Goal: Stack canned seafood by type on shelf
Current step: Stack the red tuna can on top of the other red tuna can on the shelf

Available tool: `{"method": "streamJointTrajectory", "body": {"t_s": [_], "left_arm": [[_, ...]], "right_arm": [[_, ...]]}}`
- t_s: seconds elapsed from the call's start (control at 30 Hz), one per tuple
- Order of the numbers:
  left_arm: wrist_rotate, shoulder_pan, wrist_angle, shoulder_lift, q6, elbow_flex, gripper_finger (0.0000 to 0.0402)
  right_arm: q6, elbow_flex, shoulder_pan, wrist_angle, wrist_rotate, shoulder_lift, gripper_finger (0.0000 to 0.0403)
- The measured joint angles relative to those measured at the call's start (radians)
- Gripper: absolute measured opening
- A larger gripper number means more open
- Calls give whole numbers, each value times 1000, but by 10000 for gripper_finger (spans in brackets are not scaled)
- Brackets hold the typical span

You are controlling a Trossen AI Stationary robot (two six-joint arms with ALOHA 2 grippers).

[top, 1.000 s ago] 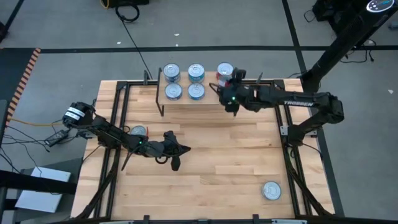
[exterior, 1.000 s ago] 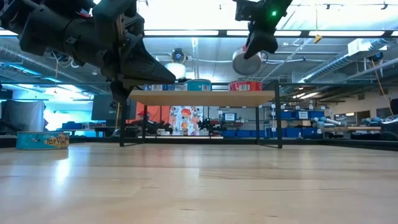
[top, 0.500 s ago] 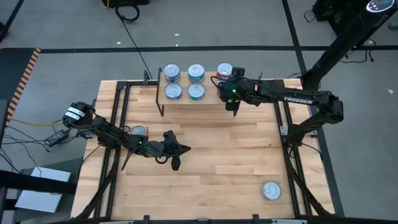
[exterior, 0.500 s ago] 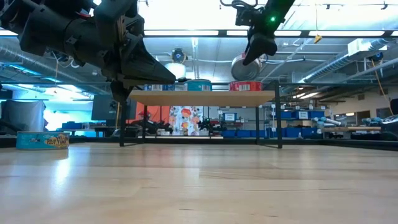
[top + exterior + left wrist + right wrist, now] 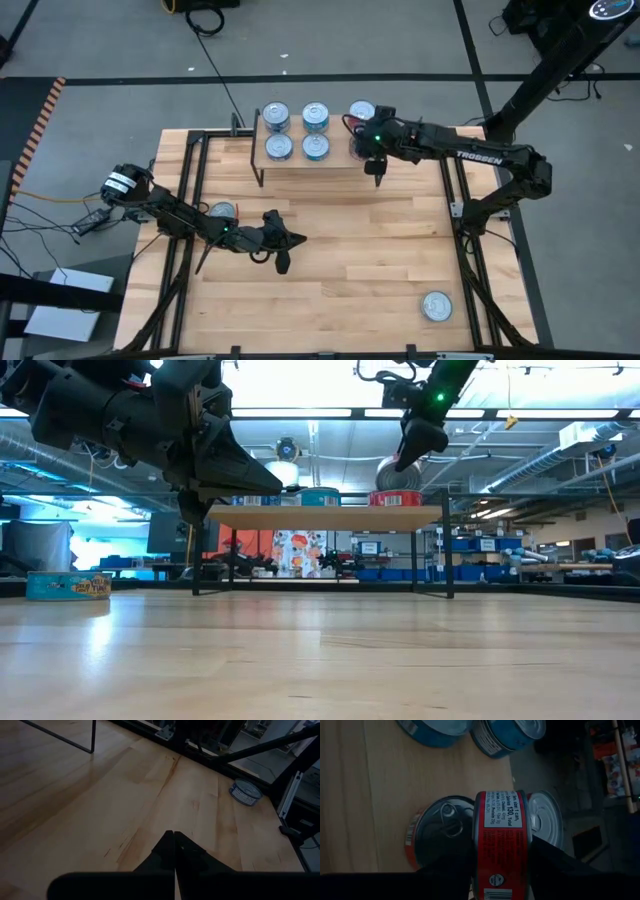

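Left tool (image 5: 283, 262) hovers over the tabletop (image 5: 350, 250) left of centre, fingers (image 5: 172, 851) pressed together, holding nothing. A teal-labelled can (image 5: 221, 211) sits flat on the tabletop beside the left arm, near the left rail; low view shows it at far left (image 5: 68, 585).

Shelf (image 5: 335, 160) stands at the tabletop's back edge. On its board, six blue/teal cans in a two-by-two block: back left (image 5: 275, 115) (two stacked), back right (image 5: 316, 115) (two stacked), front left (image 5: 279, 147), front right (image 5: 316, 147). To their right, red cans rest upright at the back right and front right corners.

Right tool (image 5: 372, 152) is over the shelf's right end, clamped on a red-labelled can (image 5: 501, 840) turned on its edge, tilted, just above the front right resting red can (image 5: 440, 831). Low view shows the held can (image 5: 398, 474) up off the board, touching or nearly touching that red can (image 5: 395, 498); cannot tell which.

One more can (image 5: 436, 306) lies on the tabletop, front right, well apart from the rest.
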Motion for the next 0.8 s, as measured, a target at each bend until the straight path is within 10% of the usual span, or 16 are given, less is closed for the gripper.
{"method": "streamJointTrajectory", "body": {"t_s": [0.8], "left_arm": [[0, -2, 0, 0, -40, 0, 1]], "right_arm": [[177, 0, -29, -90, -202, 0, 244]]}}
